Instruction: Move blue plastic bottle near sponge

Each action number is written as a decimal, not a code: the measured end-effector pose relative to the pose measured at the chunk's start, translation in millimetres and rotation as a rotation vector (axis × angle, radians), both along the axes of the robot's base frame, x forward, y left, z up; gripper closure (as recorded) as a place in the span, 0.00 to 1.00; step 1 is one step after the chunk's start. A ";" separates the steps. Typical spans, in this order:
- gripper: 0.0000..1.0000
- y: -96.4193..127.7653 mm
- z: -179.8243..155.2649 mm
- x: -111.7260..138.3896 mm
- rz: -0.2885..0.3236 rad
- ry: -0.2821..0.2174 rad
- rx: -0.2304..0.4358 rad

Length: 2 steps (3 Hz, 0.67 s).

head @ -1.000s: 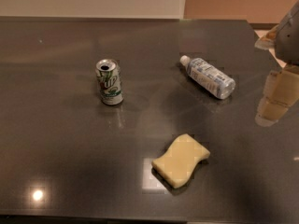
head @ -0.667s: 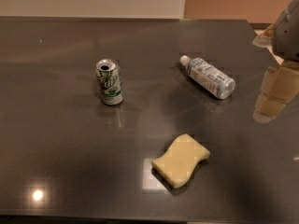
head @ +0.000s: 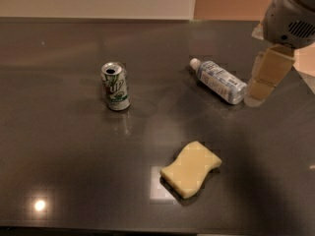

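Observation:
The blue plastic bottle (head: 219,80) lies on its side on the dark table, white cap pointing to the back left. The pale yellow sponge (head: 191,169) with wavy sides lies flat in front of it, nearer the front edge and well apart from the bottle. My gripper (head: 257,97) hangs from the grey arm at the upper right, just to the right of the bottle's base end and close to it. It holds nothing that I can see.
A green-white soda can (head: 115,86) stands upright, left of the bottle. The dark glossy table (head: 69,161) fills the view. Its back edge meets a pale wall, and its right edge runs behind the arm (head: 290,14).
My gripper has moved left, from the right edge of the view to just beside the bottle's base end. The bottle, sponge and can have not moved.

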State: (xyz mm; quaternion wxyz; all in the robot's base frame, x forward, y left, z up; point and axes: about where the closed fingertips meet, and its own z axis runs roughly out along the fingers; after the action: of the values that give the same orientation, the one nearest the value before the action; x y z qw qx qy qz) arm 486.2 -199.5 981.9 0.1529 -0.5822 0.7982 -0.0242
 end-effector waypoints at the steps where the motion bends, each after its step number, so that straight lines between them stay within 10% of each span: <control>1: 0.00 8.2 0.5 29.5 -0.042 -0.003 0.020; 2: 0.00 7.6 -3.7 53.9 -0.094 0.007 0.039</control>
State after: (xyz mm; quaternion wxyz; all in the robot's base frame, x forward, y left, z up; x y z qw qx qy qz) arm 540.2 -191.9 978.2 0.1602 -0.5411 0.8255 -0.0141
